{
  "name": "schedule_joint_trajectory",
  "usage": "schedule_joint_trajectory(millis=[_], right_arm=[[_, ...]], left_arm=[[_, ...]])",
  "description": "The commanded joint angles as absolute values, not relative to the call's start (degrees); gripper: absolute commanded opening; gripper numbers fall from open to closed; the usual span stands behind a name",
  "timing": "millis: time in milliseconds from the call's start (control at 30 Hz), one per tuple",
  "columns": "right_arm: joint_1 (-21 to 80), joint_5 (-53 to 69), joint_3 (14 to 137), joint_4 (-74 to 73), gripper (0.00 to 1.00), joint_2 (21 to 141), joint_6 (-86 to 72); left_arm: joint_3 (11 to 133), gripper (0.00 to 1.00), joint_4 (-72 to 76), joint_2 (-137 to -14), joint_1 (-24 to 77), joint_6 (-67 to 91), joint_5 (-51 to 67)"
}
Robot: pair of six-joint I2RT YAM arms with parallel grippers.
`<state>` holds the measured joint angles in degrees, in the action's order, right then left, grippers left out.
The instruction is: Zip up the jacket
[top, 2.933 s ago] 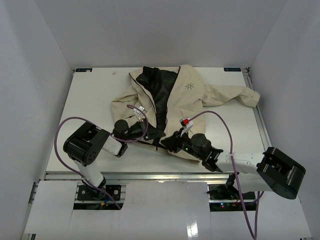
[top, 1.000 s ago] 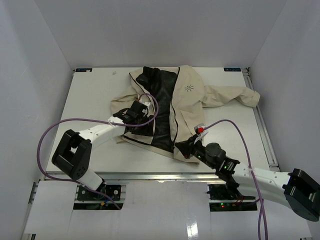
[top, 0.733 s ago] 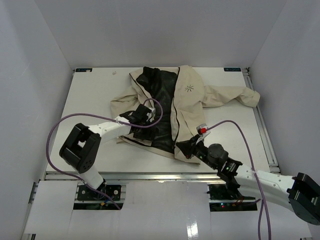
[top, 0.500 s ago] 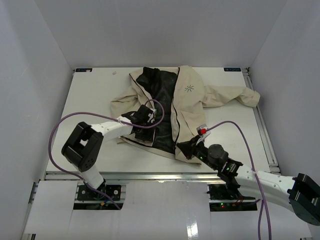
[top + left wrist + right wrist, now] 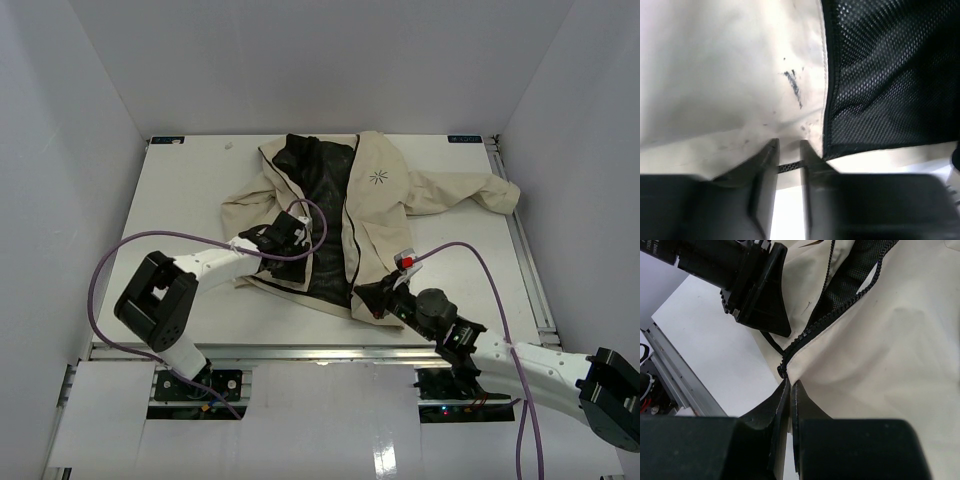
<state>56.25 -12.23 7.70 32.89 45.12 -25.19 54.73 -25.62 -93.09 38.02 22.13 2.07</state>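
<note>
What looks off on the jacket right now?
Dark scuff marks stain the cream fabric of the jacket, beside the mesh-lined front edge, in the left wrist view. Its sleeve lies bunched on the right. No tears visible.

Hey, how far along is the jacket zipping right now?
Nothing is zipped yet: the jacket lies open, black lining showing between its front panels. In hand: the right pincer is closed on the hem at the bottom end of the zipper, and the left pincer is partly open at the other panel's edge. Left: join both edges, engage the zipper, pull it up.
</note>
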Motion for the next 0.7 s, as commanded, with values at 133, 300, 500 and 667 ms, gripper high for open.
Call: schedule_joint_trajectory(millis=[133, 300, 500, 667], right_arm=[[56.1, -13.5, 7.9, 34.1, 0.08, 44.7, -24.5], [56.1, -13.8, 8.0, 33.5, 0.08, 44.1, -24.3], [56.1, -14.2, 7.8, 32.9, 0.08, 43.1, -24.2], [56.1, -14.1, 7.9, 32.3, 0.08, 42.8, -24.3]], left_arm=[[55.6, 0.61, -27.5, -89.8, 38.3, 23.7, -1.8], [57.2, 0.65, -27.4, -94.4, 38.5, 23.6, -1.8], [58.7, 0.70, -27.6, -98.1, 40.0, 24.2, -3.0], [58.6, 0.28, -29.3, -99.0, 40.3, 26.2, -6.1]])
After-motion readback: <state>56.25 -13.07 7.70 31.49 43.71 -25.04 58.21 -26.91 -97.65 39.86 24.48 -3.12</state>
